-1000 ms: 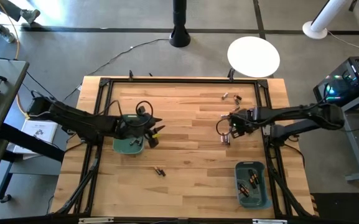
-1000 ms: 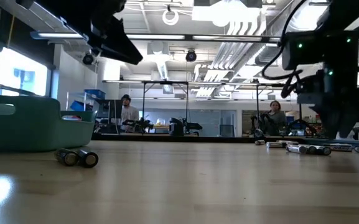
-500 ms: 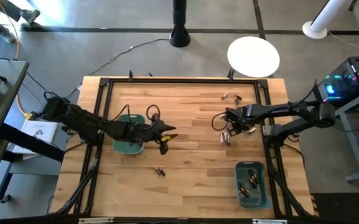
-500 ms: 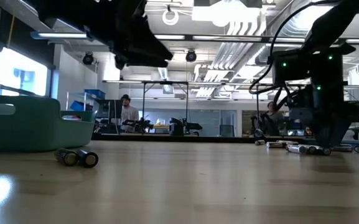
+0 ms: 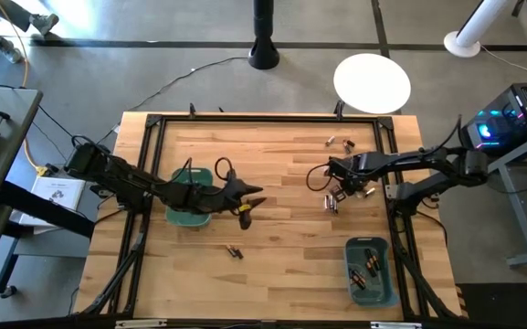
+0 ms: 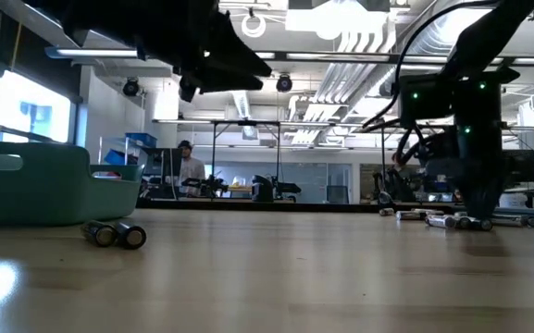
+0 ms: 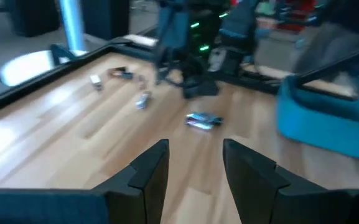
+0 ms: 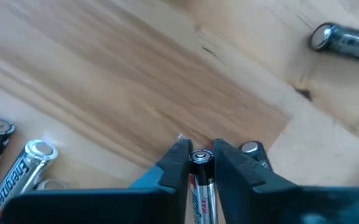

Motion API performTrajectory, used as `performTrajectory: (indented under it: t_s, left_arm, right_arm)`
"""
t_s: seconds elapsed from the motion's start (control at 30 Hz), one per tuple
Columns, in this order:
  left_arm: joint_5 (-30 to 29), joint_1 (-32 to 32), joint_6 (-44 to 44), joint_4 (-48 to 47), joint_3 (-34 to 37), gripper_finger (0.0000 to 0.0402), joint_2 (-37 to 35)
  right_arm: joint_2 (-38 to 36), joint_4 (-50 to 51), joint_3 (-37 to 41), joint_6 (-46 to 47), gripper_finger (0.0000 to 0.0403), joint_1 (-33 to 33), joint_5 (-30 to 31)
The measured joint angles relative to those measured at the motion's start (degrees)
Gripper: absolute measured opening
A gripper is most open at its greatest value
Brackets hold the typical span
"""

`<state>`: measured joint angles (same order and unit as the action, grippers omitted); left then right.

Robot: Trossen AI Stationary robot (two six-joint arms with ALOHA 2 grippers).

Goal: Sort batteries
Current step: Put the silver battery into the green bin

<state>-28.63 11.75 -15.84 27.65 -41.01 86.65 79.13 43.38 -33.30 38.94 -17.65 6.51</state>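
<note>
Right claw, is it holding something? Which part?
Yes. The right claw pinches a battery by its sides, just behind the silver end cap. The left claw is open and holds nothing.

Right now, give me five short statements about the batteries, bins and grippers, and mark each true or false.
1. The right gripper has its fingers closed on a battery. True.
2. The left gripper holds a battery. False: its fingers are open and empty, above the table.
3. The bin near the right arm holds batteries. True.
4. Two batteries lie together on the table in front of the left gripper. True.
5. Both bins stand side by side. False: one sits under the left arm, the other at the right corner.
</note>
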Motion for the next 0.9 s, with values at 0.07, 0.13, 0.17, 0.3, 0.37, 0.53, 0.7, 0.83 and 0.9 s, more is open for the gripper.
performTrajectory:
  t_s: [0.07,0.13,0.17,0.3,0.37,0.53,0.7,0.83,0.9]
  left_arm:
    - [-1.78,-0.07,0.00,-1.28,0.02,0.0142,0.08]
    - [-2.34,-0.11,0.13,-1.03,0.02,0.0142,0.07]
    - [-2.42,-0.11,0.61,-0.88,0.00,0.0142,0.03]
    - [-2.39,-0.09,2.88,-1.32,0.00,0.0142,0.02]
    - [-2.13,-0.09,4.34,-1.17,0.00,0.0142,0.02]
    - [-1.87,-1.21,8.37,-0.72,0.00,0.0143,1.19]
    - [3.69,-4.88,6.03,3.60,0.04,0.0157,3.21]
    - [10.59,-6.69,8.60,12.31,0.02,0.0185,3.53]
    - [12.54,-6.92,12.47,17.07,0.01,0.0201,3.58]
  right_arm:
    - [-0.03,-0.12,0.01,-2.28,0.0028,0.02,-0.03]
    - [-0.07,-0.54,0.02,-4.24,0.0016,0.02,-0.16]
    - [-0.07,-0.84,0.00,-4.77,0.0016,0.04,-0.16]
    - [-0.80,-1.98,0.04,-5.07,0.0016,0.11,0.90]
    - [-2.09,-3.81,0.23,-5.85,0.0016,0.79,2.22]
    - [-8.30,-10.76,0.24,-3.90,0.0016,7.50,13.33]
    - [-11.76,-32.52,0.22,-15.53,0.0016,16.17,18.11]
    - [-10.66,-58.78,0.10,-30.51,0.0016,18.93,13.24]
    - [-9.28,-70.21,0.07,-36.47,0.0016,19.77,8.24]
